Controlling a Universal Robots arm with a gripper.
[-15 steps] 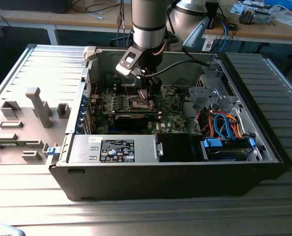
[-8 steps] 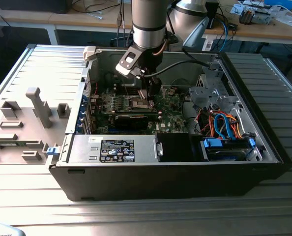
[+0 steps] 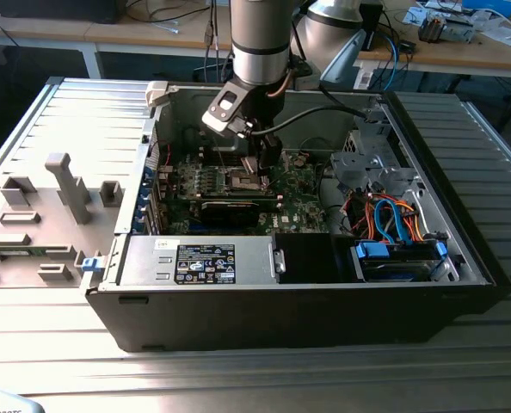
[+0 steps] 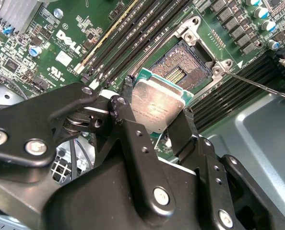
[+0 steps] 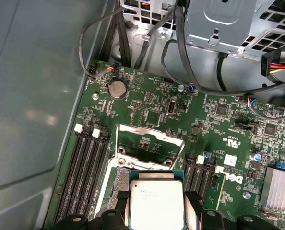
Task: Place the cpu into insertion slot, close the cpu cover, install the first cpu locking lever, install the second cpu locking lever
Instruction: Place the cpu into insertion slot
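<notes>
The cpu (image 4: 158,104), a small square chip with a dull silver top, sits between my gripper's (image 4: 156,111) black fingers, which are shut on its edges. In the first wrist view the cpu (image 5: 157,197) hangs in the gripper (image 5: 154,207) just over the insertion slot (image 5: 119,181) and hides most of it. In the second wrist view the insertion slot (image 4: 181,67) lies open with its dark pin field showing, and the chip is close beside it, not seated. The cpu cover (image 5: 149,132), a thin silvery frame, stands swung up behind the socket. A thin locking lever (image 4: 257,85) sticks out free. In the exterior view the gripper (image 3: 257,168) is deep inside the case.
Memory slots (image 5: 85,167) flank the socket on both sides. A finned heatsink (image 5: 279,189), a coin battery (image 5: 116,88) and black cables (image 5: 181,57) lie around it. The grey case wall (image 5: 37,96) is close by. The power-supply box (image 3: 204,262) and drive bay (image 3: 402,258) line the case front.
</notes>
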